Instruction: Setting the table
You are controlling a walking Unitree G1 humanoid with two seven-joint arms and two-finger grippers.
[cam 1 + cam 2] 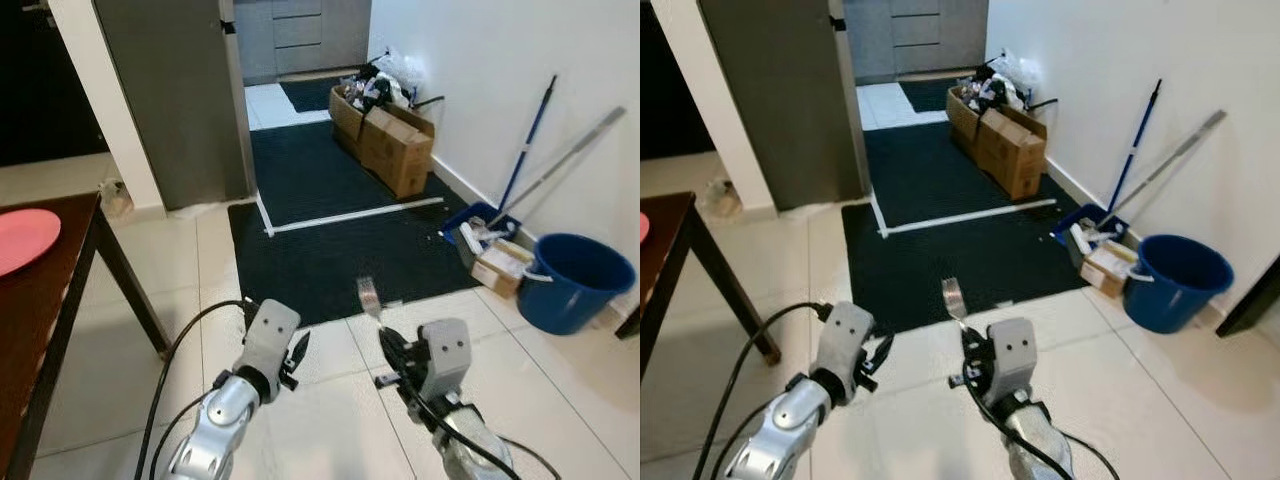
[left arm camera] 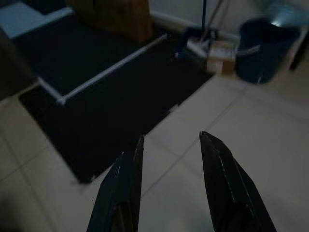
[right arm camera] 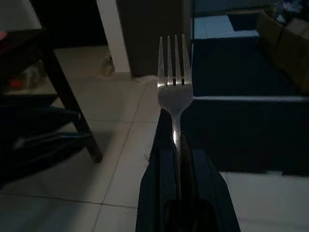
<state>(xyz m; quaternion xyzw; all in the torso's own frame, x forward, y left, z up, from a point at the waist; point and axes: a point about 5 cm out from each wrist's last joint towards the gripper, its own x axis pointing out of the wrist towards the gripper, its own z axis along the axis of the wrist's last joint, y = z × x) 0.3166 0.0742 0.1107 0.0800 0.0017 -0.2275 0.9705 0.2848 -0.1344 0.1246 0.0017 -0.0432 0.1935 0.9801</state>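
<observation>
A silver fork [image 1: 369, 298] points up and forward with its tines free, its handle clamped in my right gripper [image 1: 392, 348], which is shut on it low in front of me; the fork [image 3: 175, 82] fills the centre of the right wrist view. My left gripper [image 1: 297, 358] hovers over the tiled floor beside it, open and holding nothing, its two fingers [image 2: 120, 191] spread apart. A dark wooden table [image 1: 45, 290] stands at my left with a pink plate [image 1: 22, 239] on it.
A black mat [image 1: 340, 240] covers the floor ahead. Cardboard boxes [image 1: 392, 145] line the right wall, with a blue bucket [image 1: 570, 280], a mop and a dustpan [image 1: 480, 225] nearer. A grey cabinet [image 1: 175, 95] stands ahead on the left.
</observation>
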